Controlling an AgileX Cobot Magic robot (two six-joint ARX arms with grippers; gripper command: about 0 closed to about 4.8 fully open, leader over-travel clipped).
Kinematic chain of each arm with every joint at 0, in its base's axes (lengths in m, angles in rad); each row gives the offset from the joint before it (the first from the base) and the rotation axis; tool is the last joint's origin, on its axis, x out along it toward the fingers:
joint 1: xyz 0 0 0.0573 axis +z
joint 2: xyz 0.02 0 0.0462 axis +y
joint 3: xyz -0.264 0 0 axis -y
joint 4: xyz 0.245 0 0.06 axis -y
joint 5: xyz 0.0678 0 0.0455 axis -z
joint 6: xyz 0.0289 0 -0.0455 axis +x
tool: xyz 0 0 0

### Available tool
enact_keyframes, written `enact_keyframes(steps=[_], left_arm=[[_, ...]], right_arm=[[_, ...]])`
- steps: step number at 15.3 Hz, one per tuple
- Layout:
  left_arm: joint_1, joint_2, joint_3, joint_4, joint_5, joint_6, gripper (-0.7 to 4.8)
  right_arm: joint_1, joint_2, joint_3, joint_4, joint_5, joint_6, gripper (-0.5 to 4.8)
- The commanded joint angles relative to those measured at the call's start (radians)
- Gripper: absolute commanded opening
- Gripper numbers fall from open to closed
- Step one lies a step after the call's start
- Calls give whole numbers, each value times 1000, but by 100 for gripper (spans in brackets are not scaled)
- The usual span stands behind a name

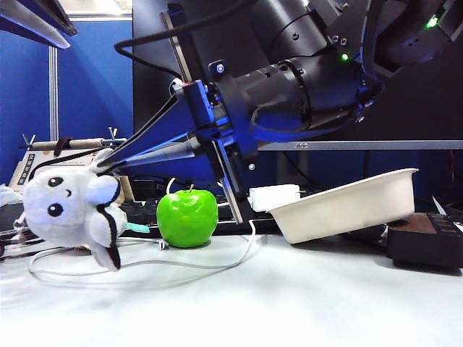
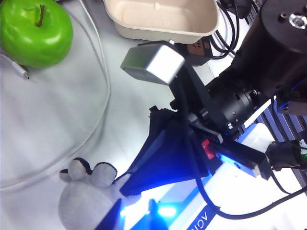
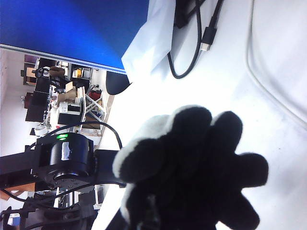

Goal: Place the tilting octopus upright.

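The light-grey plush octopus is at the far left of the exterior view, tilted, with its bead eyes facing the camera and its tentacles hanging toward the apple. My right gripper reaches across from the right and is shut on the octopus's upper side. In the right wrist view the black undersides of the octopus hide the jaws. The left wrist view looks down on the octopus and the right arm's dark wedge. My left gripper hovers above them, open and empty.
A green apple stands just right of the octopus. A beige tray sits tilted further right, beside a white adapter and a black box. A white cable loops over the table in front of the apple.
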Motion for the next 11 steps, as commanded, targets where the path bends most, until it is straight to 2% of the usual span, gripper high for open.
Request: enact_keyframes(steps=[1,8,11], left_arm=[[0,-2,2,0,6,8,72],[0,-2,2,0,6,8,72],[0,-2,2,0,6,7,72]], right_arm=[[0,-4,3,17,-4,0,-2],[0,-4,3,-27,37,0,-2],[0,-4,3,-105,79,0,-2]])
